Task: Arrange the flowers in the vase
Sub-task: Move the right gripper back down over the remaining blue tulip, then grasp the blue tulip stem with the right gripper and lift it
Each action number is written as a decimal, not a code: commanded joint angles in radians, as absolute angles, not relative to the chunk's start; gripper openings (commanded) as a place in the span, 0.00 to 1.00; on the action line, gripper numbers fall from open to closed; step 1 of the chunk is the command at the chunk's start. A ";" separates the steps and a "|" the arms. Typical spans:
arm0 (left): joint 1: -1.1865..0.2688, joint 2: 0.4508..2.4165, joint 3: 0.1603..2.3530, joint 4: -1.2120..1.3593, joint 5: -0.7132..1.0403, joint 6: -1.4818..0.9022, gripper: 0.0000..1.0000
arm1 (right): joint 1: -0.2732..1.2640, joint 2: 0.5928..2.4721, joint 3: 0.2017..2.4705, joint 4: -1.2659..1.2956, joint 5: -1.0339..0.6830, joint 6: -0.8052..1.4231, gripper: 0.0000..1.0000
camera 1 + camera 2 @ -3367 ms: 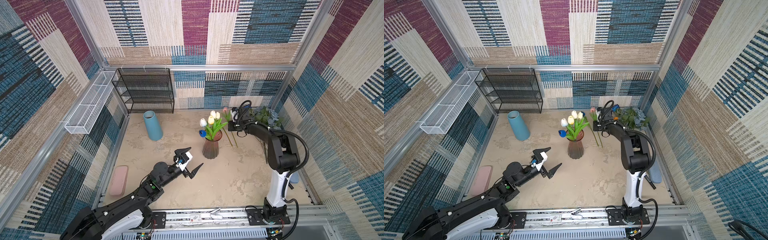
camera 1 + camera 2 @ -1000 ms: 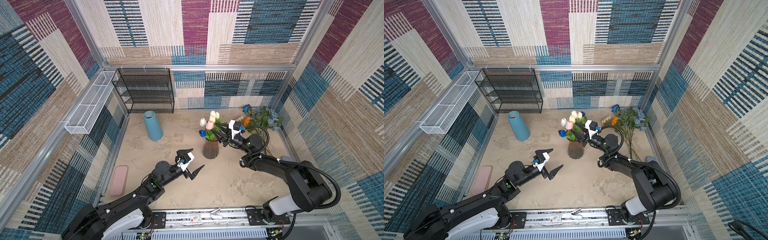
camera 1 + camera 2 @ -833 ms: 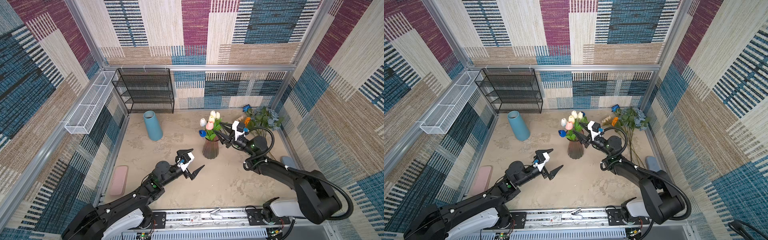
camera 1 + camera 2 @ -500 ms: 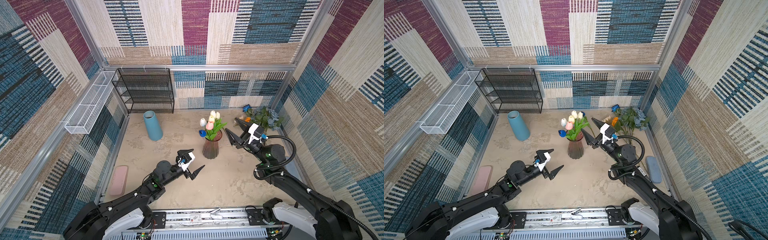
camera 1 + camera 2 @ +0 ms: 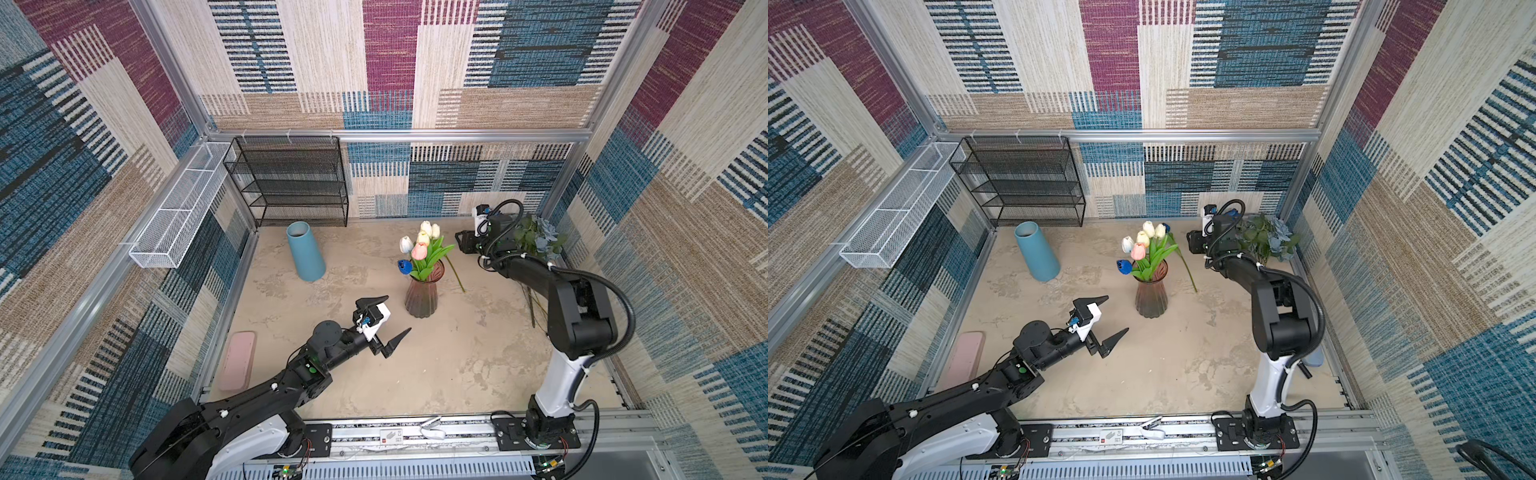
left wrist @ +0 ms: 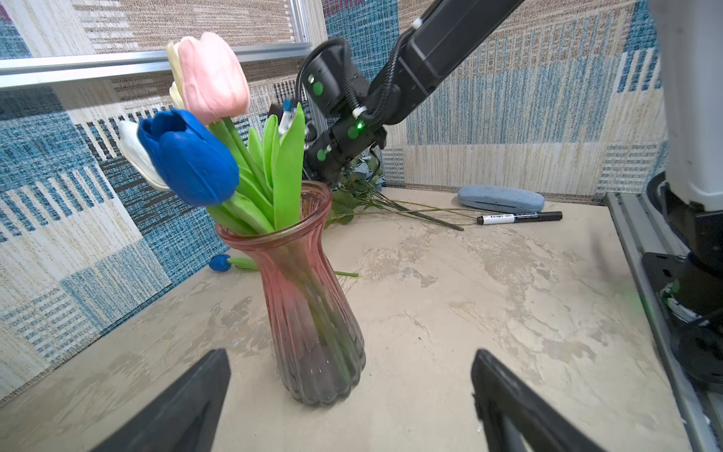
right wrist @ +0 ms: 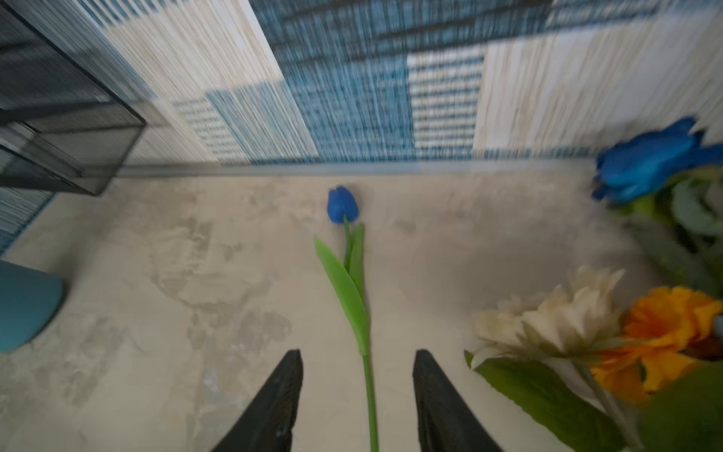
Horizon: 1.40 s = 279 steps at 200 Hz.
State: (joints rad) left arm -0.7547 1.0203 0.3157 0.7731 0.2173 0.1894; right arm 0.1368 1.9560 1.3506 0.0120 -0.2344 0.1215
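Note:
A ribbed pink glass vase (image 5: 422, 297) (image 5: 1151, 297) (image 6: 313, 313) stands mid-table holding white, cream, pink and blue tulips (image 5: 419, 253) (image 6: 195, 156). My left gripper (image 5: 397, 313) (image 5: 1117, 313) (image 6: 350, 352) hovers open just in front of the vase, holding nothing. A blue tulip (image 7: 343, 205) (image 6: 220, 262) lies on the table behind the vase. My right gripper (image 7: 358, 354) (image 5: 462, 245) is still well above it, open, its fingers above either side of the green stem (image 7: 367, 391) without touching. Loose flowers (image 5: 536, 239) (image 5: 1266, 239) lie in the back right corner: a cream sunflower (image 7: 567, 313), an orange flower (image 7: 673, 325) and a bright blue rose (image 7: 645, 164).
A blue cone-shaped vase (image 5: 305, 251) stands at the back left before a black mesh rack (image 5: 291, 183). A white wire basket (image 5: 178, 216) hangs on the left wall. A pink case (image 5: 237, 360) lies at the left edge. A blue case (image 6: 500, 198) and a marker (image 6: 520, 217) lie by the right wall.
My right gripper has drawn back from the vase, leaving the pink tulip in it, and swung to the back over the lying blue tulip. The left arm has stayed still.

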 commanded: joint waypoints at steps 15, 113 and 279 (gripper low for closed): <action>-0.755 1.003 0.309 0.782 0.213 0.159 0.99 | 0.169 2.136 1.590 -0.308 -0.209 0.037 0.48; -0.755 1.007 0.310 0.772 0.199 0.175 0.99 | 0.208 2.309 1.751 -0.427 -0.067 -0.040 0.33; -0.755 0.880 0.300 0.707 0.191 0.169 0.99 | 0.218 1.635 1.318 0.004 -0.164 0.113 0.00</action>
